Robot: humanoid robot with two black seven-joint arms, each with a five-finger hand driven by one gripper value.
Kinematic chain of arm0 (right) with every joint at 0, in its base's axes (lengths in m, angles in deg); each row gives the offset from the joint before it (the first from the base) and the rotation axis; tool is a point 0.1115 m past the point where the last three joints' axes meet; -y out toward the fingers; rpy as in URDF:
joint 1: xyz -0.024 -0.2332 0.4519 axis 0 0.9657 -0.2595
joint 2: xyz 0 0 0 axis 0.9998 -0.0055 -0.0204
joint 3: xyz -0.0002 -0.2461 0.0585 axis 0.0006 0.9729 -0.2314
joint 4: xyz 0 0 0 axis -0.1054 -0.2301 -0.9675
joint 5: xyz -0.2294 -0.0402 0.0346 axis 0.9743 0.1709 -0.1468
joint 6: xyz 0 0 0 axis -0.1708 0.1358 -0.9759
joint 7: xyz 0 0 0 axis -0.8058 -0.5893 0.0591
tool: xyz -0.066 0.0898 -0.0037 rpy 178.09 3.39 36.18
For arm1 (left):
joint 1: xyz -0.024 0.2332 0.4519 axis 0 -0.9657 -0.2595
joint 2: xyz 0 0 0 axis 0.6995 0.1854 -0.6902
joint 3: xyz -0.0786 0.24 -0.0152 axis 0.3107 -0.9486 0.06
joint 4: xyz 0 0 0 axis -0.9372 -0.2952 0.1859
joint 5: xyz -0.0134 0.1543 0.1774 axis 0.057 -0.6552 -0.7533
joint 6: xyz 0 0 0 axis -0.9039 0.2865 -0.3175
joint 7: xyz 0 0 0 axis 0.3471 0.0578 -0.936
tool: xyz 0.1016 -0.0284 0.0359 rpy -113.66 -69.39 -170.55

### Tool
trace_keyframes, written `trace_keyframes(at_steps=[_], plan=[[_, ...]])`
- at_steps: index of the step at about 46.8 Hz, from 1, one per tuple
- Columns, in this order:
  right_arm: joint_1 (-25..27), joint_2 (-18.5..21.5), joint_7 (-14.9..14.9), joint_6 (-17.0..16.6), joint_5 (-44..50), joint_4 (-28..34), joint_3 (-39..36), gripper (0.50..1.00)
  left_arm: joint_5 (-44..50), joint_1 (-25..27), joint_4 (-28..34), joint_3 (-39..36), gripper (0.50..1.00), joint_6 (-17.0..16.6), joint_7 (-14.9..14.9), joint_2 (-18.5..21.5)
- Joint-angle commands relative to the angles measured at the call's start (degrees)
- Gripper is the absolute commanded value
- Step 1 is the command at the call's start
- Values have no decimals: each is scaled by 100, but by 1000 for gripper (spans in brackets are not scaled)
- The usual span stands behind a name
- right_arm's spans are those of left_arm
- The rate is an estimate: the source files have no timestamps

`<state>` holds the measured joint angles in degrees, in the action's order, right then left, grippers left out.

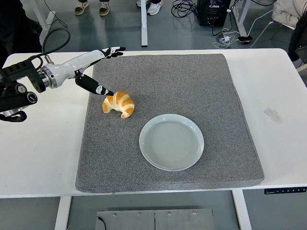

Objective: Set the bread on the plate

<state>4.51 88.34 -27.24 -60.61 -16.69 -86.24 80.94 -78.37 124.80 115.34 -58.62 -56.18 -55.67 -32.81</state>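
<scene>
Reaching over the mat's (163,86) left edge, left hand (91,67), fingers (114,50) spread and empty, thumb beside croissant (118,104); plate (171,142) unobstructed nearby.

A mat (192,81) lies on the worktop (38,153). On the mat, bread (118,104) sits at ten o'clock from the plate (171,142).

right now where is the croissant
In the head view, the croissant lies on the gray mat's left part, up-left of the empty plate, by the left hand's thumb.
</scene>
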Motion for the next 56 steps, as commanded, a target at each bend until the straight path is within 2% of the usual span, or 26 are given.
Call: trace_keyframes(at_steps=[1,7,14,26,51,56], plan=[[0,0,0,-1,1,0,0,1000,-5,0,0,-23,989,-48,24,-5],[0,0,0,-1,1,0,0,1000,-163,9,0,-269,989,-355,24,-23],[0,0,0,-1,1,0,0,1000,-980,9,0,-541,989,-935,-2,-58],[0,0,0,-1,1,0,0,1000,-1535,18,-114,-1043,989,-1437,-37,-207],[0,0,0,-1,1,0,0,1000,-1464,-88,-782,-1254,987,-1472,-37,-752],[0,0,0,-1,1,0,0,1000,-1464,-254,-905,-1227,987,-1507,-37,-866]])
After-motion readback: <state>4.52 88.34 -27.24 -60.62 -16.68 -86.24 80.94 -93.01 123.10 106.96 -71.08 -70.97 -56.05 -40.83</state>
